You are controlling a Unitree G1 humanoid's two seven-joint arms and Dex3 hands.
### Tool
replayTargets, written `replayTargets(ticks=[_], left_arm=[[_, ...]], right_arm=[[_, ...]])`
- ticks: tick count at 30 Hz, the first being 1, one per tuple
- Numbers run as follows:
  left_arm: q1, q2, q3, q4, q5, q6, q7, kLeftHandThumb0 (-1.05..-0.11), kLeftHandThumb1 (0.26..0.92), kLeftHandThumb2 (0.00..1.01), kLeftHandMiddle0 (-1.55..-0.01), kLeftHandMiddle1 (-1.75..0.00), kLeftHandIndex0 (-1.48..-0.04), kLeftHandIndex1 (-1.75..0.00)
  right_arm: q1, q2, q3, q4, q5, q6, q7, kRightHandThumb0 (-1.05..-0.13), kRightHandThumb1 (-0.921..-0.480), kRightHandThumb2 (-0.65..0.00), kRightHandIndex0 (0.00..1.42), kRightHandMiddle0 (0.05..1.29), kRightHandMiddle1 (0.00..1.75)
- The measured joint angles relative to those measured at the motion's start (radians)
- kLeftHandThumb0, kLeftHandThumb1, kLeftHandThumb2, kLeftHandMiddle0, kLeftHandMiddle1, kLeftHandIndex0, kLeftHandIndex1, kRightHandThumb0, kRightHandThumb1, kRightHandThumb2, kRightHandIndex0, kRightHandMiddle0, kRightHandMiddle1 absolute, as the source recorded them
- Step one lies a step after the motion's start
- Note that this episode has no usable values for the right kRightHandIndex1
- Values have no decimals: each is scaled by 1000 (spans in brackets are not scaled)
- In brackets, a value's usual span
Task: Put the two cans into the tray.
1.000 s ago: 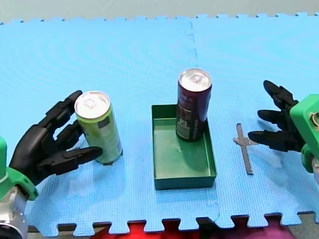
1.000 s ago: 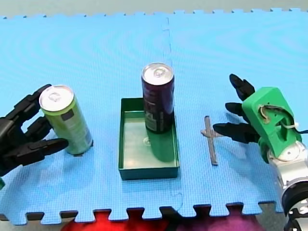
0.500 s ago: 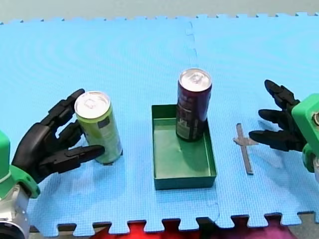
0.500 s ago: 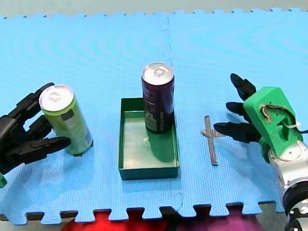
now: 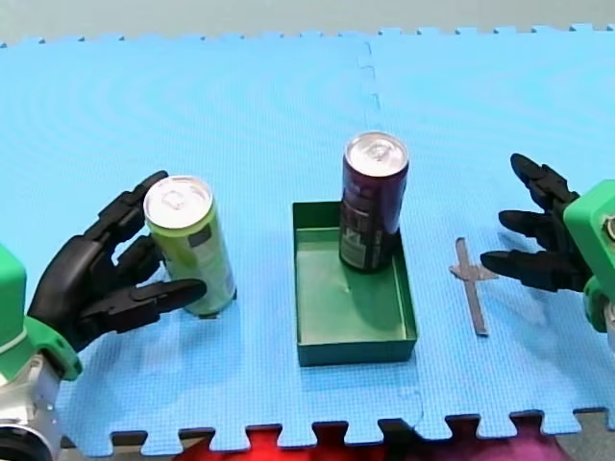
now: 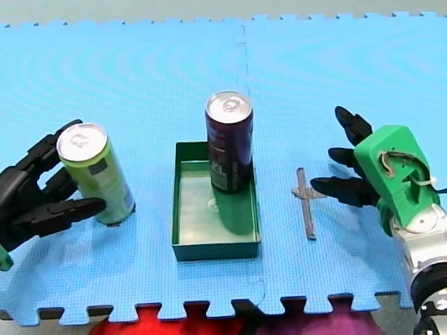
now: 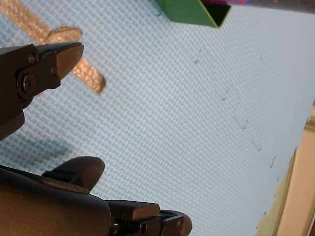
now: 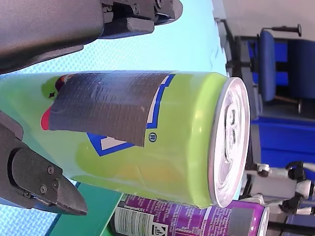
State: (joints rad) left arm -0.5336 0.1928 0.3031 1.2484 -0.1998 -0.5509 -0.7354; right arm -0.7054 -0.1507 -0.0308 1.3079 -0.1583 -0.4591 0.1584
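1. First head view, set against the frame one second back: logs the left hand (image 5: 106, 279) crept inward on the green can (image 5: 189, 245), thumb tip now further across the can's base.
2. Places that can upright on the blue mat (image 5: 240, 115), just beside the tray (image 5: 351, 307) on its left side, not in it.
3. Second wrist view: finds thumb and fingers flanking the can wall, with a strip of mat visible between fingers and can; reads as cupped round it, not yet clamped.
4. Notes no lift: can base at the same spot on the mat as before.
5. Finds the purple can (image 5: 372, 202) upright in the tray's far end, unchanged; counts half the task as done.
6. Puts the right hand (image 5: 538, 240), holding nothing, near the grey strip (image 5: 471, 293) right of the tray, keeping still.
7. Judges the step in hand as closing the grasp; expects a lift and a short carry to the tray's free near end.
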Motion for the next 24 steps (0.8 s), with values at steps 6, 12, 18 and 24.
replayTargets(ticks=[6, 12, 18, 24], left_arm=[[-2, -2, -3, 0, 1, 0, 2, -1048, 704, 7, -83, -3, -83, -4], [-4, -4, -5, 1, 1, 0, 6, -1048, 707, 7, -87, -5, -86, -4], [-8, -8, -8, 3, 1, 1, 9, -1048, 709, 6, -89, -6, -89, -5], [-11, -9, -12, 6, 4, 2, 15, -1048, 714, 6, -98, -10, -92, -5]], right_arm=[[0, 0, -2, 0, 0, 2, 1, -874, -784, 0, 252, 109, 1], [0, -1, -2, 1, 0, 3, 2, -868, -781, 0, 251, 109, 1], [0, -1, -3, 5, 0, 4, 1, -871, -785, -2, 251, 110, 0], [0, -2, -2, 6, -1, 4, 0, -872, -788, -1, 251, 110, 0]])
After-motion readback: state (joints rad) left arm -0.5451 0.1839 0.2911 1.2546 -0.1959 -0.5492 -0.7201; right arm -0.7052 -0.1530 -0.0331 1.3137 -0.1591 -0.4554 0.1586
